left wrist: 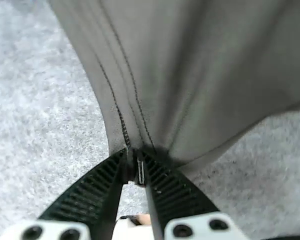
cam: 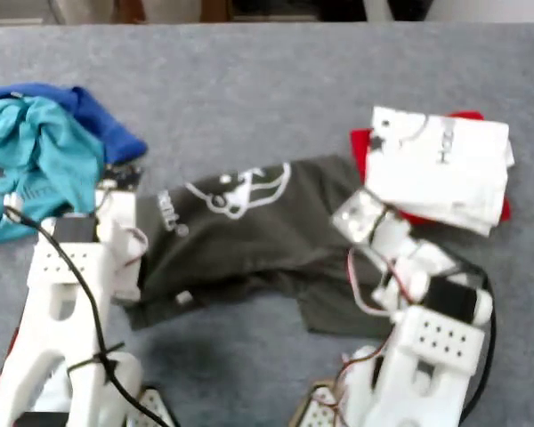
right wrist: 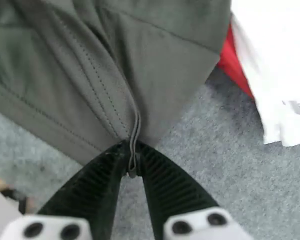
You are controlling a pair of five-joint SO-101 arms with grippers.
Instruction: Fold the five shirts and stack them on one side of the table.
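Rumpled olive shirt (cam: 249, 245), white chest print; left pincer (left wrist: 135, 154) and right pincer (right wrist: 133, 152) each clamped on stitched edge.

red shirt (cam: 359, 153) at three o'clock, mostly hidden under a folded white shirt (cam: 440, 169). teal shirt (cam: 44, 151) at nine o'clock, cut off by the edge, covering part of a blue shirt (cam: 107, 124). print on the dark shirt (cam: 258, 245) is blurred.

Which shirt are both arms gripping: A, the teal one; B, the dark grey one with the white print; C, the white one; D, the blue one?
B: the left arm's fingers and the right arm's fingers are each shut on a seam of the dark grey shirt.
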